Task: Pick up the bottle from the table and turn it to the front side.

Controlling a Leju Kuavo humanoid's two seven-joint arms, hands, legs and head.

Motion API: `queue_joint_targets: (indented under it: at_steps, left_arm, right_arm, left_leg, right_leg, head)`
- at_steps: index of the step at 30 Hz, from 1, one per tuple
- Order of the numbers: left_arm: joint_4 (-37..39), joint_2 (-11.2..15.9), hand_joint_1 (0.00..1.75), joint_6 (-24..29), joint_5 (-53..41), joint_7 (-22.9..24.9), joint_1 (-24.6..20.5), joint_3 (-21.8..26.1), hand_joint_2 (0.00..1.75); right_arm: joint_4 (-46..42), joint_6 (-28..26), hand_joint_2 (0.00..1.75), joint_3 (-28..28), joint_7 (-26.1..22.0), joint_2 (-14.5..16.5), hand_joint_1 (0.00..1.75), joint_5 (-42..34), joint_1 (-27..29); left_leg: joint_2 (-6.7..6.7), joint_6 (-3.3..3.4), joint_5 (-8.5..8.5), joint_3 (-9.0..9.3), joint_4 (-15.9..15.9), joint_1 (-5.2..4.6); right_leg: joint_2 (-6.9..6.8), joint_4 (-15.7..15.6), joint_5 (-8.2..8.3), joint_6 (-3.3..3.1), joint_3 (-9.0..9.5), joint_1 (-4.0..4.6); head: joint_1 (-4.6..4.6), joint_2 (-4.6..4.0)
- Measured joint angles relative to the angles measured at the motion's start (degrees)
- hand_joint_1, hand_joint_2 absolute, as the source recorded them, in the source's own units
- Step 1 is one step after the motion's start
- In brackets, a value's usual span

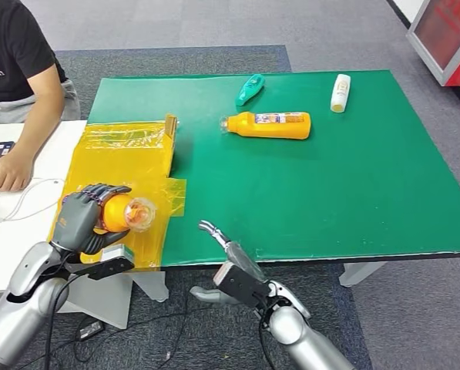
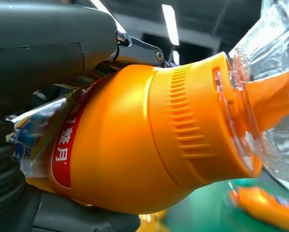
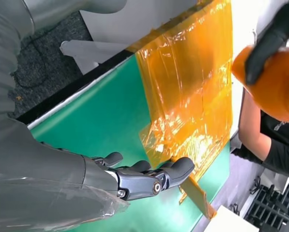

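Right hand [image 1: 219, 235] hangs empty at six o'clock, fingers [image 3: 172, 169] loosely apart. Over at eight o'clock, left hand [image 1: 85, 217] grips the orange bottle [image 1: 122, 213] off the surface [image 1: 332, 185], long axis lying sideways, cap toward three o'clock.

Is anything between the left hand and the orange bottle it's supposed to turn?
No. The left hand already grips the orange bottle, lifted over the yellow sheet. Nothing visible sits between fingers and bottle.

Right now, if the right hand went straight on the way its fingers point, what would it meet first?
Probably the yellow plastic sheet taped on the green table; the right hand points toward it with bare mat between, though depth is unclear.
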Motion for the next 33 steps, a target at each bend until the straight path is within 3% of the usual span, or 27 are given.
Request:
queue_joint_targets:
  at_steps: [3,12,21,33]
  left_arm:
    - [2.16,-0.67,1.75,2.41,1.09,-0.2,-0.73,1.52,1.75]
    - [5.63,-5.34,1.75,2.58,14.4,-1.56,-0.85,6.58,1.75]
    - [11.02,-10.12,1.75,8.28,20.79,-7.94,-2.28,11.22,1.75]
    - [15.18,-11.62,1.75,8.68,21.98,-9.43,-3.12,11.71,1.75]
  right_arm:
    - [-0.36,-0.03,1.75,0.7,-0.01,0.0,0.0,-0.18,0.46]
    - [-1.19,-0.86,1.75,1.64,0.0,-0.01,0.0,-0.63,1.84]
    - [-1.25,-2.0,1.75,5.01,-0.11,-0.05,0.0,-2.15,1.56]
    - [-1.25,-2.62,1.75,7.01,-0.16,-0.23,0.0,-2.97,1.3]
  left_leg:
    - [0.0,0.0,0.0,0.0,0.0,0.0]
    - [0.0,0.01,-0.01,-0.03,0.0,0.0]
    - [0.0,-0.01,0.01,-0.03,0.0,0.0]
    - [0.0,-0.01,0.01,-0.03,0.0,0.0]
  right_leg:
    - [0.0,0.0,0.0,0.0,0.0,0.0]
    - [-0.01,-0.02,0.0,0.01,0.0,0.0]
    - [0.0,-0.01,0.01,0.0,-0.02,0.01]
    - [0.0,-0.02,0.01,0.0,-0.02,0.0]
  head:
    - [-0.01,0.0]
    - [0.01,0.0]
    - [-0.01,0.0]
    - [-0.01,0.0]
